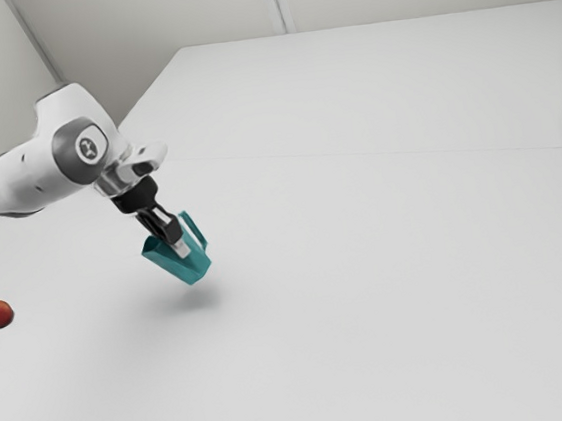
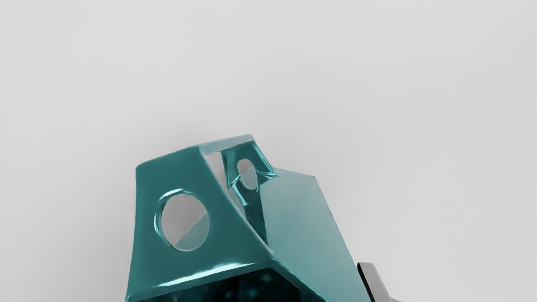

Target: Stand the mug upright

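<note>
Exterior view first: the mug (image 1: 178, 262) is up off the table (image 1: 390, 289), shadow underneath, and the claw (image 1: 181, 249) looks clamped on its body. One finger is on the near wall; the far one's hidden, but a mug hanging in the air pretty much says it's pinched. Long axis runs on a slant, mouth up toward the exterior view's left, base down toward its right, handle (image 1: 193, 229) along the upper side. So not upright yet, more like halfway tipped.

Wrist view: dark mouth nearest the hand, base end pointing away from it, holey handle facing the camera, and a fingertip (image 2: 372, 282) against the side wall.

IMO we're at the righting step. Next I'd swing the base down till the mouth faces straight up, lower it gently, then let go once it sits flat.
</note>
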You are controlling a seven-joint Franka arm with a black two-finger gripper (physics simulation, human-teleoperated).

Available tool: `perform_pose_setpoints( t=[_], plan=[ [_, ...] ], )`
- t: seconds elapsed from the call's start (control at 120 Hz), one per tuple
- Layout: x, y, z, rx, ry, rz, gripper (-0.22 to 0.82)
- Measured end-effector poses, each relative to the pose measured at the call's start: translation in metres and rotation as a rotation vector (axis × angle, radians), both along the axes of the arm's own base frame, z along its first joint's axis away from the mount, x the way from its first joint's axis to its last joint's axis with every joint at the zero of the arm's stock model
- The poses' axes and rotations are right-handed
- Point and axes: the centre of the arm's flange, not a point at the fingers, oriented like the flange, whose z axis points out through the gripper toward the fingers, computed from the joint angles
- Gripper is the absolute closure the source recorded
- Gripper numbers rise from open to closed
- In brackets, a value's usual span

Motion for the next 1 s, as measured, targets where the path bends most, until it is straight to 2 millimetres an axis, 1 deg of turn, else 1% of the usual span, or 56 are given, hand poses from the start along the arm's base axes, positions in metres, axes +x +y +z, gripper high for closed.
perform_pose_setpoints(
  t=[0.108, 0.175, 0.217, 0.317, 0.367, 0.5, 0.675, 0.792, 0.892, 1.0],
  plan=[
    [-0.004, -0.043, -0.005, 0.078, -0.024, -0.052, 0.78],
    [-0.006, -0.057, -0.008, 0.111, -0.041, -0.059, 0.78],
    [-0.007, -0.058, -0.008, 0.134, -0.05, -0.047, 0.78],
    [-0.009, -0.049, -0.008, 0.184, -0.068, 0.003, 0.78],
    [-0.01, -0.049, -0.01, 0.205, -0.072, 0.017, 0.78],
    [-0.015, -0.062, -0.016, 0.241, -0.07, 0.041, 0.78],
    [-0.024, -0.068, -0.027, 0.264, -0.049, 0.094, 0.78],
    [-0.029, -0.081, -0.035, 0.271, -0.035, 0.112, 0.78],
    [-0.03, -0.091, -0.038, 0.278, -0.035, 0.118, 0.78],
    [-0.029, -0.093, -0.043, 0.278, -0.037, 0.138, 0.78]
  ],
)
